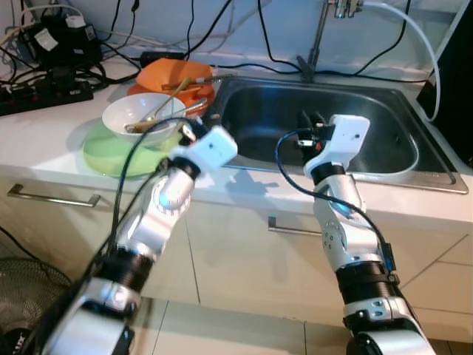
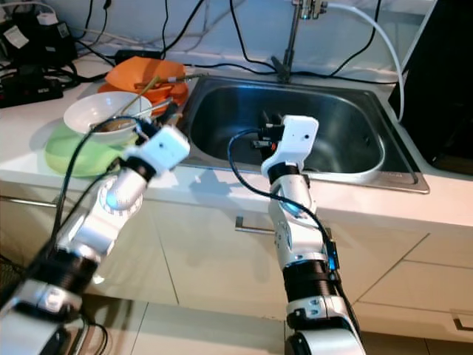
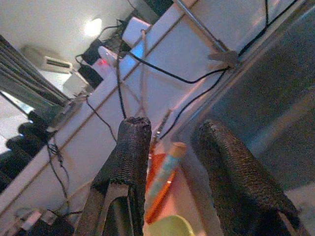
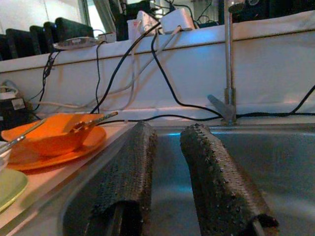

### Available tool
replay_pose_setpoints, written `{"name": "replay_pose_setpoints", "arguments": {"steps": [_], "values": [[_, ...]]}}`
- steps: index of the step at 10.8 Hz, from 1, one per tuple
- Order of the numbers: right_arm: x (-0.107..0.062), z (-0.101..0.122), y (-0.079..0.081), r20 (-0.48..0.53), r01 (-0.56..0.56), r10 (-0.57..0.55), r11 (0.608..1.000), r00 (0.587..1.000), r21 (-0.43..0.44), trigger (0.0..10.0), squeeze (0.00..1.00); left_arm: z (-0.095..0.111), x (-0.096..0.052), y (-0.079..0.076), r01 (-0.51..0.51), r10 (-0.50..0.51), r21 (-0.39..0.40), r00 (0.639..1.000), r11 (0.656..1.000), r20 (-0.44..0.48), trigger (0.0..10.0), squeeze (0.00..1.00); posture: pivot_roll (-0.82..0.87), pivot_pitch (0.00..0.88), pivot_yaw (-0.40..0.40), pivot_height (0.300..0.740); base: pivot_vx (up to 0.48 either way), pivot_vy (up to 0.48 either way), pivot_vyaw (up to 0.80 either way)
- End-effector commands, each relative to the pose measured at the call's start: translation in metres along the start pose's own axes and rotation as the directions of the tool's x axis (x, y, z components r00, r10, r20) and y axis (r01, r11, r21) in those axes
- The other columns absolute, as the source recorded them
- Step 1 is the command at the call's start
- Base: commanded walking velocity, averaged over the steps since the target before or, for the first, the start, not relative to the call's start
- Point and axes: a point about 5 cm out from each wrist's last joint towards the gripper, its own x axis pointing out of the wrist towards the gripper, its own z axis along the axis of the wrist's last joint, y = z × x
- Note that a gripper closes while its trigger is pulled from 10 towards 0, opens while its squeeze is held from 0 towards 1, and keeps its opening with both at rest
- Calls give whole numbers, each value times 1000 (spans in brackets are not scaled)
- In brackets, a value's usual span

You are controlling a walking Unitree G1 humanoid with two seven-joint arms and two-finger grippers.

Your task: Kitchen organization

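Observation:
A white bowl (image 1: pixel 133 111) with a spoon (image 1: pixel 151 118) rests on a green plate (image 1: pixel 103 157) on the counter. Behind it an orange bowl (image 1: pixel 174 74) holding utensils sits on an orange plate (image 1: pixel 201 95). My left gripper (image 1: pixel 194 130) hovers at the white bowl's right rim, beside the sink's left edge. Its fingers (image 3: pixel 129 147) are open, and a thin utensil handle (image 3: pixel 165 172) lies ahead between them, untouched. My right gripper (image 1: pixel 309 122) hangs open over the steel sink (image 1: pixel 369 111), its fingers (image 4: pixel 216 172) holding nothing.
A faucet (image 1: pixel 316 37) stands behind the sink, with a white hose at the right. Black cables and a power strip (image 1: pixel 44 92) crowd the counter's back left. Cabinet handles (image 1: pixel 52 196) line the front below. A fan (image 1: pixel 22 296) stands on the floor at the left.

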Motion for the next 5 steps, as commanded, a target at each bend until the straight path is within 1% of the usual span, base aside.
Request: {"name": "replay_pose_setpoints", "arguments": {"steps": [1,3,5], "values": [[3,3,1,17,1,-1,1000,1000,5,10000,0,-2,6,4,-5,6,31,1000,1000,-26,10000,0,164,0,-15,740,0,0,0],[3,4,-1,22,10,-10,1000,1000,3,10000,0,-8,12,9,-3,6,55,998,998,-59,10000,0,155,0,-14,740,0,0,0],[3,5,-4,29,19,-19,1000,999,-1,10000,0,-10,17,9,17,-12,65,997,998,-80,10000,0,151,0,-12,740,0,0,0]]}}
